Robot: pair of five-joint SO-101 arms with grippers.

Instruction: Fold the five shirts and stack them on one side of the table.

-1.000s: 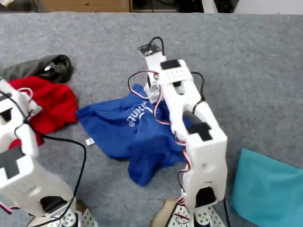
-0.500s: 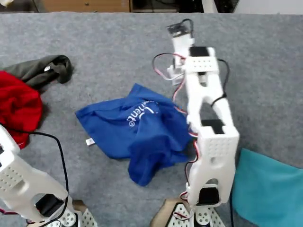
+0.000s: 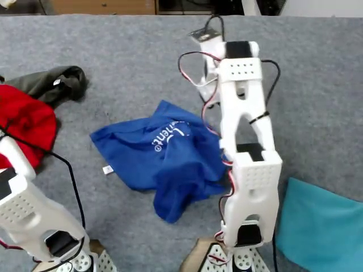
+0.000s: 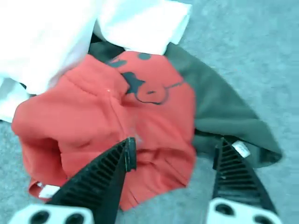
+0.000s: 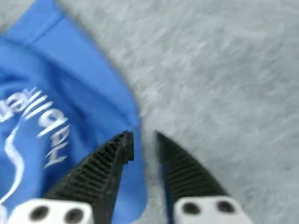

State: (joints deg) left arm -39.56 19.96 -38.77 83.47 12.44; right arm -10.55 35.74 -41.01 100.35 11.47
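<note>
A crumpled blue shirt point(image 3: 164, 158) with white print lies in the middle of the table. My right arm point(image 3: 241, 73) stretches past its far right edge. My right gripper point(image 5: 142, 136) is narrowly open over bare table, one fingertip point(image 5: 125, 140) at the edge of the blue shirt point(image 5: 56, 107), and holds nothing. A red shirt point(image 3: 25, 124) is bunched at the left edge beside a dark grey shirt point(image 3: 51, 82). My left gripper point(image 4: 175, 149) hangs open above the red shirt point(image 4: 117, 112), with the dark shirt point(image 4: 224, 112) and a white shirt point(image 4: 70, 32) beyond it.
A teal shirt point(image 3: 323, 226) lies flat at the near right corner. The left arm point(image 3: 22, 209) stands at the near left with a black cable looping off it. Grey table surface point(image 3: 317, 85) spreads open at the far right and far middle.
My right arm swung away from over the blue shirt to its far right edge. The red shirt shifted left, and the left arm drew back toward the near left.
</note>
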